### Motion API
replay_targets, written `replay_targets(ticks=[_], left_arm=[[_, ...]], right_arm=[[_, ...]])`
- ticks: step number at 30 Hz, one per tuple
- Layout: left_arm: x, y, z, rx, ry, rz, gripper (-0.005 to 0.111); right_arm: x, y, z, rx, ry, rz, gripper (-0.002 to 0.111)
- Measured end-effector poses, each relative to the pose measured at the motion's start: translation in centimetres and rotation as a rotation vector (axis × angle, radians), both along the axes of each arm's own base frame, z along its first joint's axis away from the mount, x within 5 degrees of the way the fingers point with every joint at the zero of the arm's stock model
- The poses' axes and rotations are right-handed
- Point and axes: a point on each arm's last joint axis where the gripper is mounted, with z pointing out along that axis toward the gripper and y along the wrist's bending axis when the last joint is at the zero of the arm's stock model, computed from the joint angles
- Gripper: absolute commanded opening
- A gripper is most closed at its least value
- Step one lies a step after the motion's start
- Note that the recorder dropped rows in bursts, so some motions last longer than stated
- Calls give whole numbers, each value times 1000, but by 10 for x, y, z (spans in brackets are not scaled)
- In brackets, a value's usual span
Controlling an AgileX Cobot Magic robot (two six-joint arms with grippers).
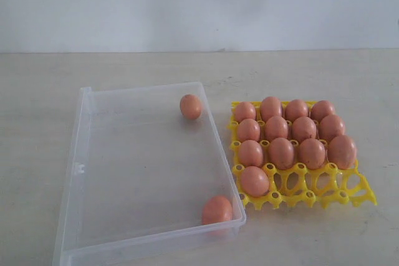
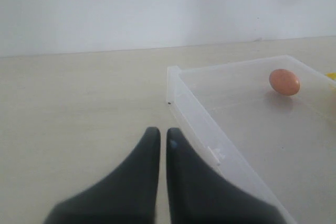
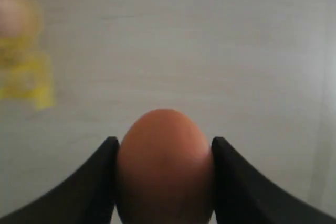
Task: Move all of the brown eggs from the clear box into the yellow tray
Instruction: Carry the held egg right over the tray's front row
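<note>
Egg in the right gripper, two more in the clear box

The right gripper pinches the held egg between its two black fingers, one on each side. The egg is brown and smooth and fills the gap. Past it the table is a blur. A bit of the yellow tray shows as a fuzzy patch.

The left gripper has its fingers almost touching. There is only a thin slit between them and nothing inside. It hangs over the table, just beside the long wall of the clear box.

In the exterior view no arm shows. The near egg lies in the box's front corner, the one next to the tray. The yellow tray sits just beside the box, on its right. Its front row has one egg in the left cup and three empty cups. The three rows behind are full, with four brown eggs in each. The far egg lies by the box's back wall.

The table is pale and flat, with a few faint marks. Behind it stands a plain white wall.
</note>
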Motion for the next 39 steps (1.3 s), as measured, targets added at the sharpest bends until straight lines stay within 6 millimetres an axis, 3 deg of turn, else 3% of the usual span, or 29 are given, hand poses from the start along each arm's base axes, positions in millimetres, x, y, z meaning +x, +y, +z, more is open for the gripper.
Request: replay_targets(ticks=[2,4,7,9,13,16,20,26,30,39], left_arm=[[0,0,0,0,0,0,4],[0,0,0,0,0,0,4],[0,0,0,0,0,0,4],[0,0,0,0,0,0,4],[0,0,0,0,0,0,4],[0,0,0,0,0,0,4],[0,0,0,0,0,0,4],[0,0,0,0,0,0,4],[0,0,0,0,0,0,4],[0,0,0,0,0,0,4]], right_arm=[[-2,37,-1,382,24,236,0],[-1,58,1,586,-31,427,0],[8,83,9,828,-278,619,0],[16,89,12,888,-475,657,0],[34,84,9,815,-865,616,0],[34,77,-8,661,-953,653,0],[20,74,-39,590,-892,696,0],[-14,75,-87,630,-737,676,0],[-23,86,-93,665,-702,712,0],[-24,93,-100,558,-648,720,0]])
